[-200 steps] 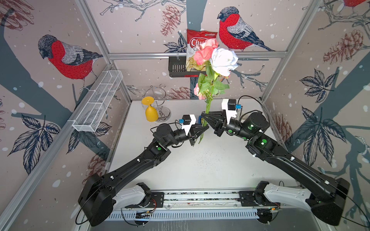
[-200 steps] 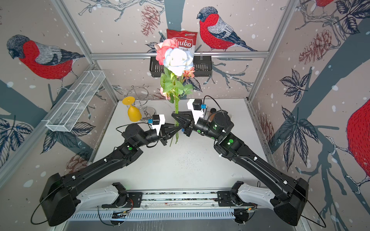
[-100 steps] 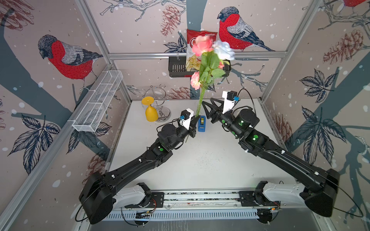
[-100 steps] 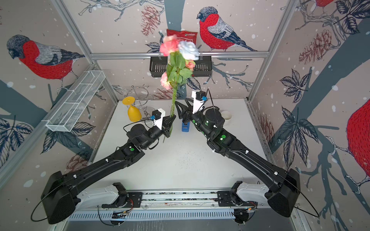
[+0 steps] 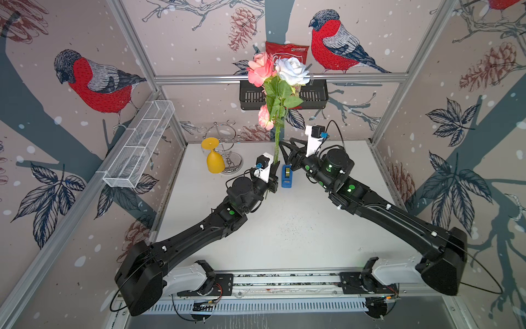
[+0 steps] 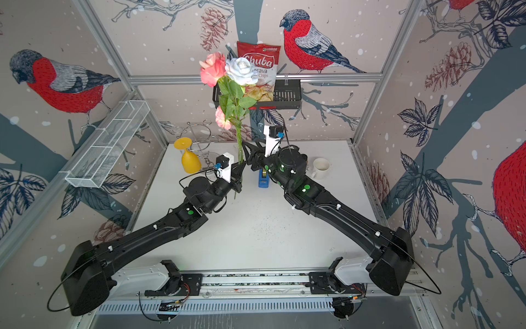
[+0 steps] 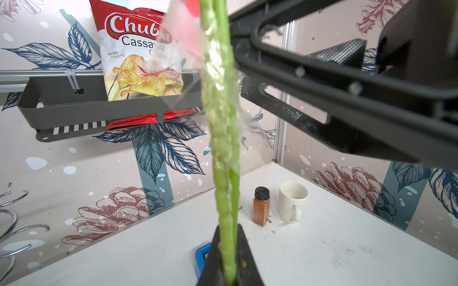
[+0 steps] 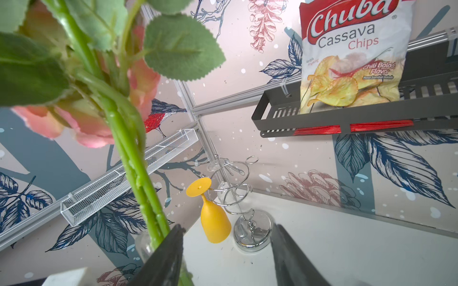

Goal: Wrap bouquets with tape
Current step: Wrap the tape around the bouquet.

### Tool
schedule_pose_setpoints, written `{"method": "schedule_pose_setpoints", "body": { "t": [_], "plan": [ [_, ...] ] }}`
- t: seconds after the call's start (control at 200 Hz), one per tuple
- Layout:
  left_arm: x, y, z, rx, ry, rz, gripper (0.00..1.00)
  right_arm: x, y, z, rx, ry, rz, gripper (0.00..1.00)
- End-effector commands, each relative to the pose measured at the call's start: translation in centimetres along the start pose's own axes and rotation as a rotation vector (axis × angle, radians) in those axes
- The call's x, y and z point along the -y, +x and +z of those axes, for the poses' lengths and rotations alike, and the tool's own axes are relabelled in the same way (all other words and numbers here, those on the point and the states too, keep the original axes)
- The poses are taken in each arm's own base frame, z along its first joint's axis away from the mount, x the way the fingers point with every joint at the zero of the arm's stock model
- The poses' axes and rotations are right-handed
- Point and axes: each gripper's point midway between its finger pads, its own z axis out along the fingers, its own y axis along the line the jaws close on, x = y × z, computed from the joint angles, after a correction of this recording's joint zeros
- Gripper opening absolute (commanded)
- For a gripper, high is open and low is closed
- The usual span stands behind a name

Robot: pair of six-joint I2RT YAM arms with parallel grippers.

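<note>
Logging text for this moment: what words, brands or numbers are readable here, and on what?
"Chuba": chips bag, red top.
"Cassava Chips": same bag, under the brand.
"Chili Balado Flavor": same bag, beside the pictured chips.
"Keripik Singkong": same bag, small print, left wrist view.
Fine line under the flavour and badge at the bag's top edge: too small to read.
Spice jar, mug: no text legible.

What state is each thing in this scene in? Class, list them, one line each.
bouquet: upright, clear tape round its stems
left gripper: shut on the bouquet's stems
right gripper: open, beside the stems
tape dispenser: standing on the table
yellow goblet: upside down at the wire rack
chips bag: upright in the wall basket
mug: upright
spice jar: upright, capped
</note>
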Motion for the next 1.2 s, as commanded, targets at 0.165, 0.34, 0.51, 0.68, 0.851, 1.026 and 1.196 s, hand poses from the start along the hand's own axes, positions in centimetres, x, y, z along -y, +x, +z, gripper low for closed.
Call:
{"method": "schedule_pose_setpoints", "body": {
  "t": [0.165,0.34,0.51,0.68,0.851,1.026,1.196],
  "plan": [
    [-0.6,-2.1,-0.1,0.069,-0.033,0.003,0.0,-0.6,1.6,-0.4,-0.062,-0.023,0.004,0.58],
    [-0.1,-2.4,-0.4,0.076,-0.004,0.007,0.0,0.3,2.0,-1.4,-0.079,0.005,-0.032,0.58],
    [0.2,-2.4,-0.5,0.069,0.018,0.001,0.0,1.8,2.5,-2.0,-0.131,0.011,-0.05,0.58],
    [0.5,-2.1,-0.5,0.059,0.031,0.002,0.0,1.2,3.1,-2.4,-0.157,-0.055,-0.079,0.6],
    [1.0,-2.3,-0.4,0.061,0.062,-0.003,0.0,1.6,3.8,-1.9,-0.192,-0.056,-0.108,0.61],
    [0.7,-1.9,-0.3,0.046,0.043,0.009,0.0,-1.7,3.7,-2.5,-0.192,-0.191,-0.122,0.61],
    [0.4,-1.6,-0.2,0.036,0.026,0.019,0.0,-3.8,3.6,-2.8,-0.178,-0.259,-0.136,0.6]
  ]
}}
